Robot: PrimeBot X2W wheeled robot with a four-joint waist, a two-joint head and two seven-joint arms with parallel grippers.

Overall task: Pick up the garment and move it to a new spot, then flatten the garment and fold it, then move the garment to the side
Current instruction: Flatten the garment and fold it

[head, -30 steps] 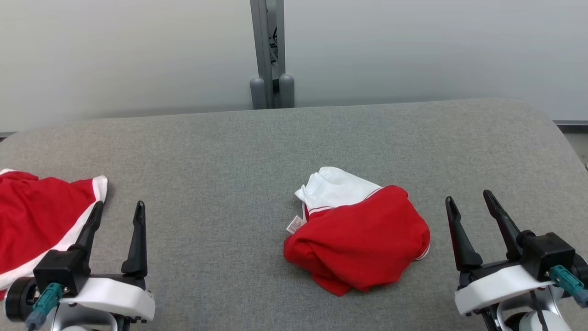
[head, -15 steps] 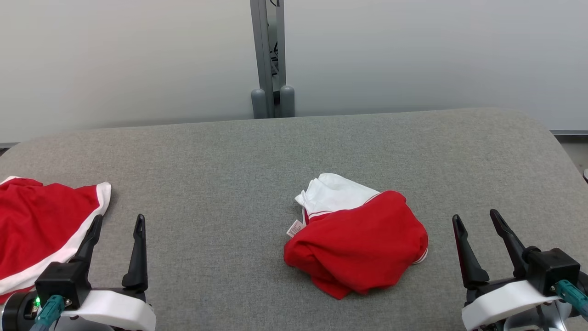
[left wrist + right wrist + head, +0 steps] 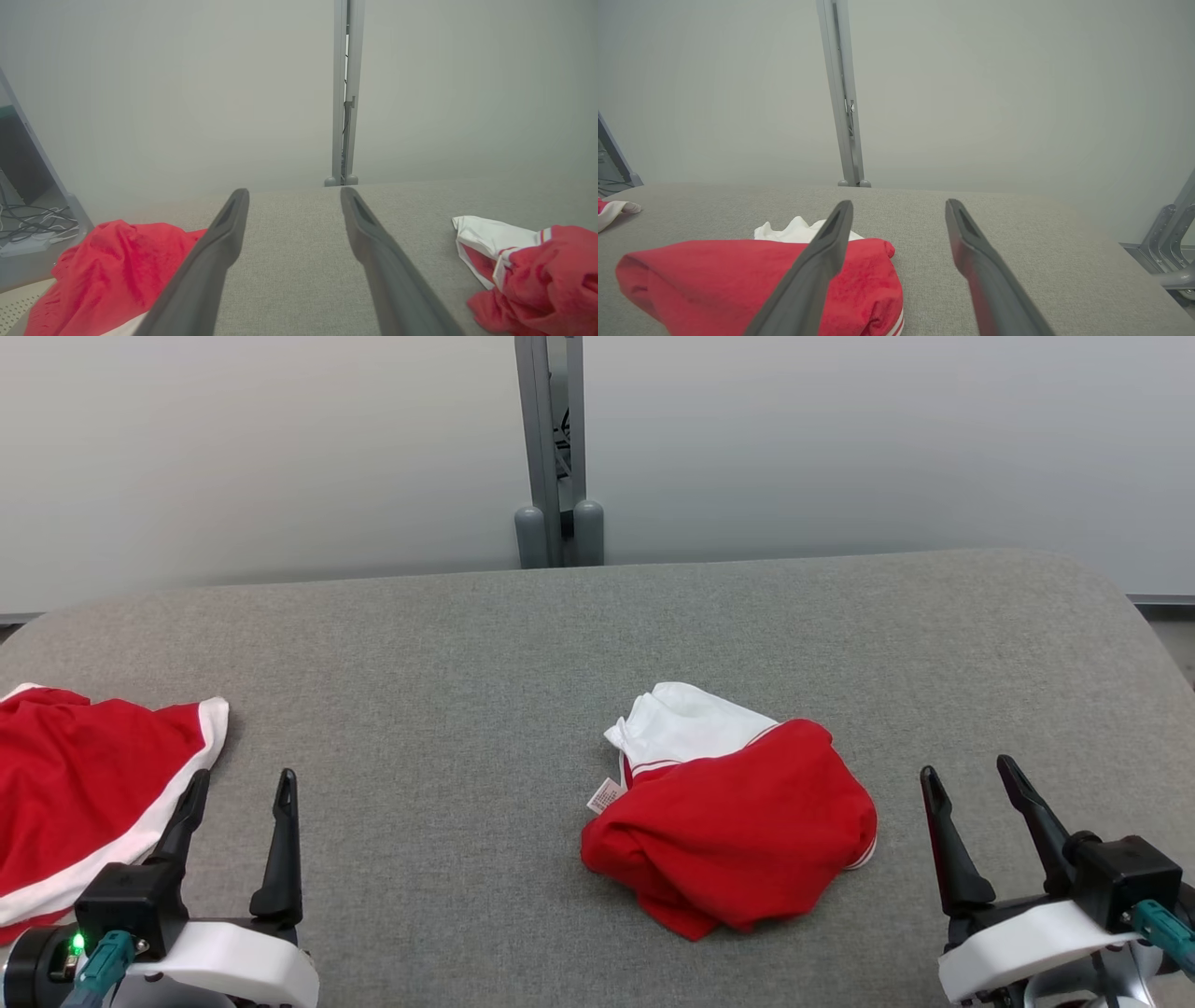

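Note:
The garment [image 3: 738,821] lies crumpled in a heap on the grey padded table [image 3: 420,644], a little right of centre. It is red with a white part at its far side and a small label at its left. My left gripper [image 3: 243,777] hovers open near the front left, well clear of the garment. My right gripper [image 3: 966,767] stands open just right of the heap, not touching it. The left wrist view has the left gripper [image 3: 294,191] open, with the garment [image 3: 537,266] at the far right. In the right wrist view the garment [image 3: 738,275] sits left of the open right gripper [image 3: 899,203].
A second red cloth with a white border [image 3: 84,784] is spread at the table's left edge, right beside my left gripper. A grey post [image 3: 557,448] stands behind the table against a pale wall. The table's rounded far corners and right edge are in sight.
The head camera has shifted slightly. Both grippers sit a little lower in the picture, still open. The garment has kept its place on the table.

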